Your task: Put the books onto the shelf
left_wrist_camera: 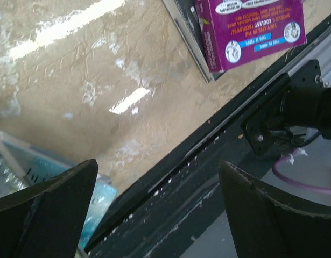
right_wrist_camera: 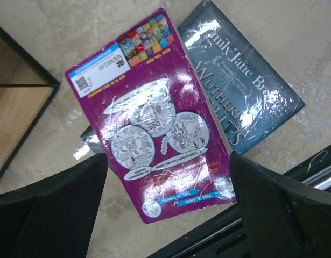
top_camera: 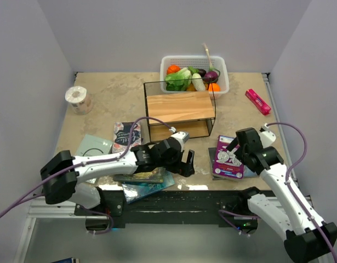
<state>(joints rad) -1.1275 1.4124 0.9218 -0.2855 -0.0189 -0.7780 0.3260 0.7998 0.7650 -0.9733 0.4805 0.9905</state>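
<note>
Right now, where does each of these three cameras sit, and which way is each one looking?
Top external: fixed above and behind the arms, looking down on the table, shelf and books; both arms show.
Left wrist: on the left arm, looking down past its open left end effector at bare tabletop and the table's near edge.
Right wrist: on the right arm, looking down through its open right end effector at the purple book lying on a blue-grey book.
Shared: all three show the purple book.
</note>
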